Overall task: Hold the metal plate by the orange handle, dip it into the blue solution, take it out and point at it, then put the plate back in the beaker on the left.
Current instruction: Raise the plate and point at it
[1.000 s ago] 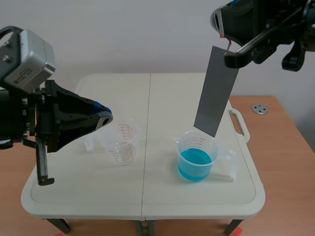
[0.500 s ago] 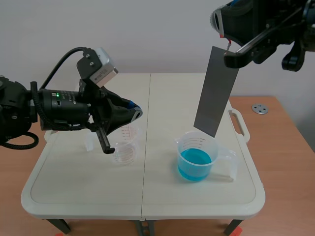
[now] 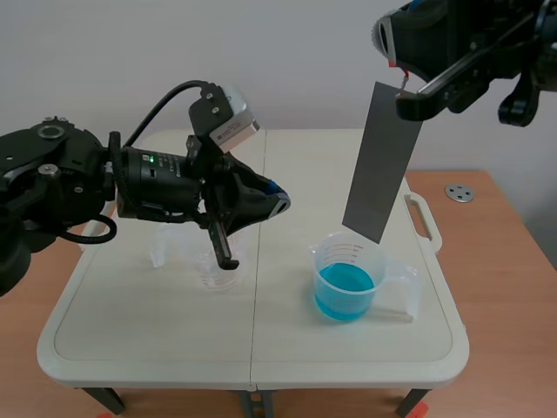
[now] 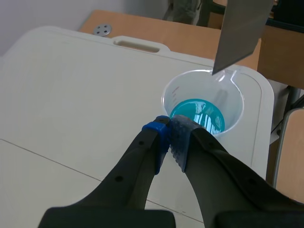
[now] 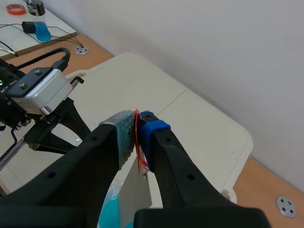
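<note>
Grey metal plate (image 3: 383, 161) hangs from my right gripper (image 5: 137, 126), whose fingers are clamped on the thin orange handle (image 5: 138, 152) at its upper end. It has not moved over the last second: its lower edge sits just above the far rim of the clear plastic beaker of blue solution (image 3: 348, 280), out of the liquid.

What has changed is my left gripper (image 4: 170, 137). A second ago it was well to the left of that beaker, beyond the empty clear beaker (image 3: 209, 279). Now it has swung in over the empty one, much nearer the blue one, fingers pressed together on nothing, tips aimed toward the plate's lower end. I judge the pointing step to be underway, with the return to the empty beaker left to do.

The plate's long axis runs nearly upright, leaning a little. The handle end is up and slightly to my right of the blue beaker, and the free end points down toward its mouth.
</note>
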You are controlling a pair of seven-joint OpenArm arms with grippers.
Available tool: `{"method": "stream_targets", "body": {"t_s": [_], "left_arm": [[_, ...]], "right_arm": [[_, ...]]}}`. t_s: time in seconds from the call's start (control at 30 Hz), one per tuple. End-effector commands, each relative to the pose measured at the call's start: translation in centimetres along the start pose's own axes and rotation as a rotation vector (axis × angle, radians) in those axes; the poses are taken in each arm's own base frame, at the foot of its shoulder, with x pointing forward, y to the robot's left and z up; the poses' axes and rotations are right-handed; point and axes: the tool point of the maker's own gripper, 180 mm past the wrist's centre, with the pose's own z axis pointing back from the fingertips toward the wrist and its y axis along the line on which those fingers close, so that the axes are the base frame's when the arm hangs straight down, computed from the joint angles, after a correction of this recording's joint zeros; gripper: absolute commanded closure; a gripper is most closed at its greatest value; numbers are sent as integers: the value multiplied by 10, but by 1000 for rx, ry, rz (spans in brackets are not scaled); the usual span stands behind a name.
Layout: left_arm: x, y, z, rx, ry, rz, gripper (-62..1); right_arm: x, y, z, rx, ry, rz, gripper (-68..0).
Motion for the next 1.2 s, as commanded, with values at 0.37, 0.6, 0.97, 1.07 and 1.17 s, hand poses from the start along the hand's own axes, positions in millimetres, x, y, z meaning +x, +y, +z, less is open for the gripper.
{"method": "stream_targets", "body": {"t_s": [0.37,0.6,0.97,1.07,1.17], "left_arm": [[15,-3,-13,-22,-1,-12,-27],[9,-5,-13,-25,28,0,-27],[6,-5,-13,-26,42,2,-27],[6,-5,-13,-26,42,2,-27],[6,-5,-13,-26,42,2,-27]], "right_arm": [[11,0,2,1,-38,22,-11],[11,0,2,1,-38,22,-11],[11,0,2,0,-38,22,-11],[11,0,2,0,-38,22,-11],[11,0,2,0,-38,22,-11]]}}
